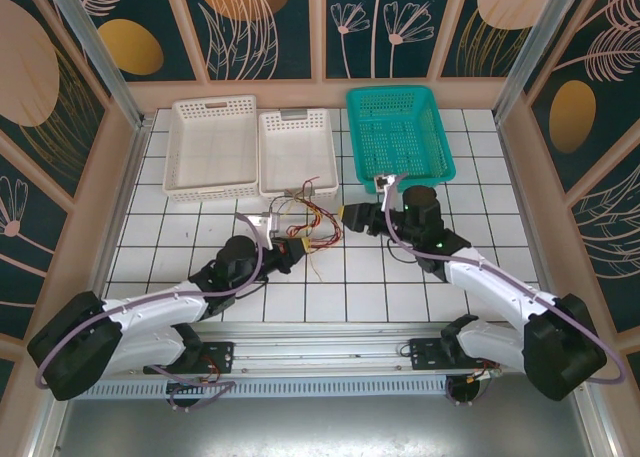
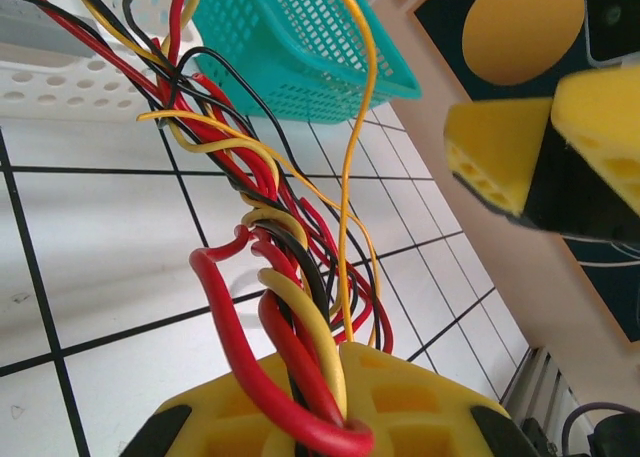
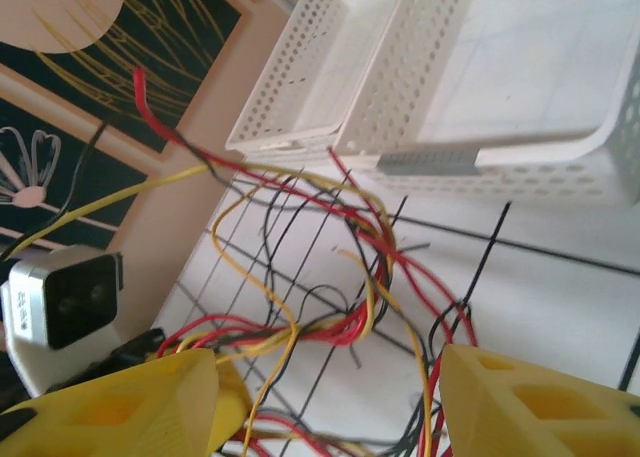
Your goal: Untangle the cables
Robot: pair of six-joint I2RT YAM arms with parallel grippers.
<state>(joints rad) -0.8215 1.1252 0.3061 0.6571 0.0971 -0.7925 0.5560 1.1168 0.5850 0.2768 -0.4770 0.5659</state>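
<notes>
**A:** L gripper [image 1: 287,251], down-left of the teal basket [image 1: 398,91], is clamped tight on the cables [image 1: 305,222]. They're a red/black/yellow bundle just off the basket's near-left corner.

**B:** And the R gripper [image 1: 355,215]?

**A:** It's right below that same corner. Jaws apart, strands hang loose between them, nothing gripped. Watch it: if you pull w/ L alone, the knot prob. cinches tighter. A thin wire could also snag on R as you move.

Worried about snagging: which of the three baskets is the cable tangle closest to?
The middle white basket: a red strand of the cables reaches its near edge. The left white basket and the teal basket sit further off.
</notes>
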